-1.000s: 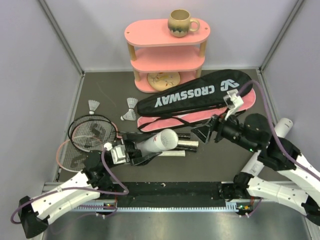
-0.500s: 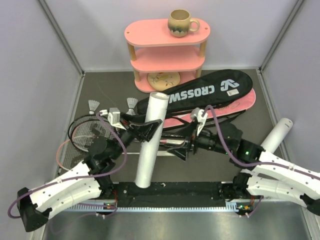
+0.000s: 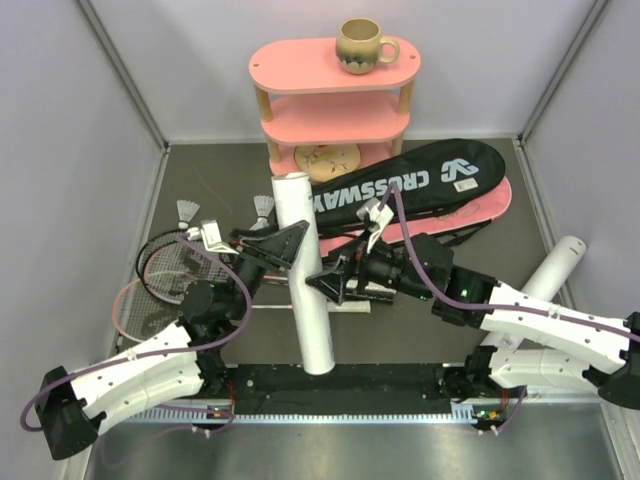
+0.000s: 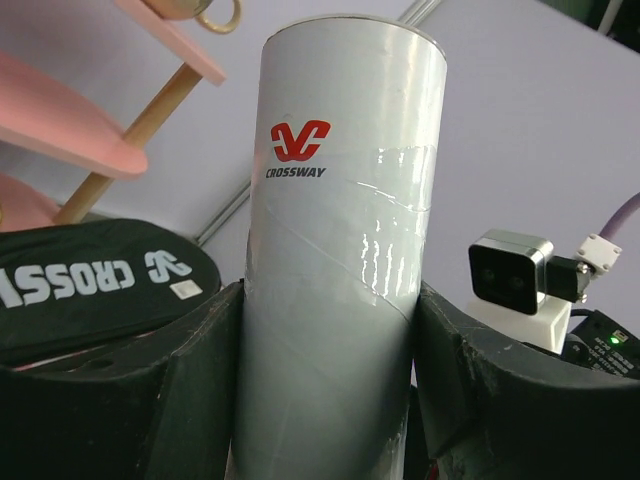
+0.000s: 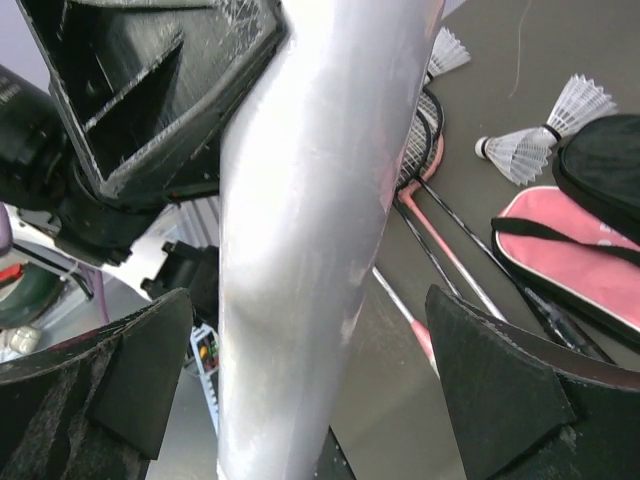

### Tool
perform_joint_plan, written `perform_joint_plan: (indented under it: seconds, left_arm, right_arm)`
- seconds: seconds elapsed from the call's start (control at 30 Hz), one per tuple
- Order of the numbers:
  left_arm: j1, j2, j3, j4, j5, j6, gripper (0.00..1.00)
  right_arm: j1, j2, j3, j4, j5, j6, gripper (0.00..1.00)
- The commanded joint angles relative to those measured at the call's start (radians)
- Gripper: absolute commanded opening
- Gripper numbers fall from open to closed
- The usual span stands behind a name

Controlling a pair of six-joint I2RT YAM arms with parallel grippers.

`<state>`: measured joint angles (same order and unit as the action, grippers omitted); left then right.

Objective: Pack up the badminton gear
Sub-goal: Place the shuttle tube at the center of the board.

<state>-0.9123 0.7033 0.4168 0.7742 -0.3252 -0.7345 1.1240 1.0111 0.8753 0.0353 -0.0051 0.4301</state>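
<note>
Pinched between the black fingers (image 4: 180, 390) of the left gripper (image 4: 330, 300), pads pressed flat on both flanks: the white tube (image 4: 345, 200), stood on end at mid-table. Cannot tell whether its lower end touches the table (image 3: 420, 340).

Printed high on the tube: a red looped logo, and under it CROSSWAY in small dark capitals. Lower down, a glossy seam of tape.

Spread wide about the same tube, coming in from 3 o'clock: the fingers (image 5: 500, 400) of the right gripper (image 5: 310, 300). One pad well clear of the tube, the other just beside it. Gripping nothing.

At 1 to 2 o'clock of the tube: the black bag (image 3: 400, 185), lying flat, lettered CROSSWAY in large white capitals beside a white logo, with a small white tag near its wide end. Under it, showing along its near edge: the pink bag (image 3: 490, 205).

At 8 to 9 o'clock: the rackets (image 3: 165, 270), black frame over pink frame, shafts partly hidden behind the left gripper and the tube. At 10 to 11 o'clock: the shuttlecocks (image 3: 188, 212), well apart on the dark mat.

At 12 o'clock, against the back wall: the pink shelf (image 3: 300, 70), with a beige mug (image 3: 360, 45) on its top tier.

At 3 to 4 o'clock, beside the right arm: a second tube (image 3: 562, 262), lying aslant.
</note>
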Motion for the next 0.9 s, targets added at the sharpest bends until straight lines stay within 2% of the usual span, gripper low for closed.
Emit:
perform_joint_plan:
  seconds: [0.0,0.17,0.2,0.3,0.4,0.43,0.47,0.5,0.53,0.6,0.63,0.67,0.7,0.73,0.77,0.83,0.87]
  left_arm:
    - [-0.002,0.012,0.001,0.189,0.006,-0.046,0.19]
    - [0.000,-0.010,-0.027,0.212,0.041,-0.075,0.26]
    - [0.000,0.001,-0.026,0.220,0.090,-0.069,0.29]
    - [0.000,0.039,-0.015,0.258,0.199,-0.069,0.30]
    - [0.000,0.068,-0.016,0.315,0.244,-0.069,0.31]
    - [0.000,0.074,-0.016,0.332,0.261,-0.071,0.32]
    - [0.000,0.076,-0.018,0.339,0.270,-0.065,0.34]
    - [0.000,0.079,-0.019,0.343,0.279,-0.056,0.39]
    - [0.000,0.076,-0.018,0.343,0.288,-0.039,0.43]
    - [0.000,0.062,-0.016,0.311,0.278,0.000,0.49]
    - [0.000,0.053,-0.010,0.275,0.243,0.001,0.59]
    - [0.000,0.029,-0.003,0.188,0.223,0.003,0.80]
    - [0.000,0.016,0.007,0.124,0.197,0.012,0.96]
    - [0.000,-0.001,0.032,0.059,0.157,0.039,0.98]
    - [0.000,-0.040,0.046,-0.093,0.131,0.061,0.98]
    - [0.000,-0.088,0.088,-0.241,0.077,0.127,0.98]
    - [0.000,-0.135,0.097,-0.328,-0.013,0.142,0.98]
  right_arm:
    - [0.010,0.035,0.100,-0.032,0.019,-0.001,0.98]
    - [0.005,0.075,0.166,-0.142,0.016,-0.039,0.99]
    - [0.003,0.090,0.207,-0.164,-0.019,-0.039,0.99]
    - [0.003,0.129,0.240,-0.176,-0.074,-0.039,0.95]
    - [0.003,0.152,0.244,-0.170,-0.082,-0.014,0.92]
    - [0.005,0.152,0.246,-0.170,-0.084,-0.013,0.85]
    - [0.003,0.141,0.243,-0.170,-0.072,-0.008,0.82]
    - [0.003,0.130,0.237,-0.166,-0.059,0.004,0.77]
    - [0.003,0.121,0.231,-0.163,-0.046,0.010,0.65]
    - [-0.001,0.087,0.208,-0.149,0.002,0.050,0.53]
    - [-0.004,0.074,0.200,-0.144,0.029,0.065,0.47]
    - [-0.006,0.058,0.189,-0.146,0.068,0.082,0.46]
    - [-0.013,0.049,0.186,-0.152,0.088,0.120,0.44]
    - [-0.041,0.041,0.182,-0.191,0.115,0.148,0.35]
    - [-0.062,0.034,0.168,-0.210,0.131,0.176,0.33]
    - [-0.163,0.000,0.140,-0.276,0.120,0.248,0.33]
    - [-0.211,-0.017,0.119,-0.338,0.143,0.269,0.33]
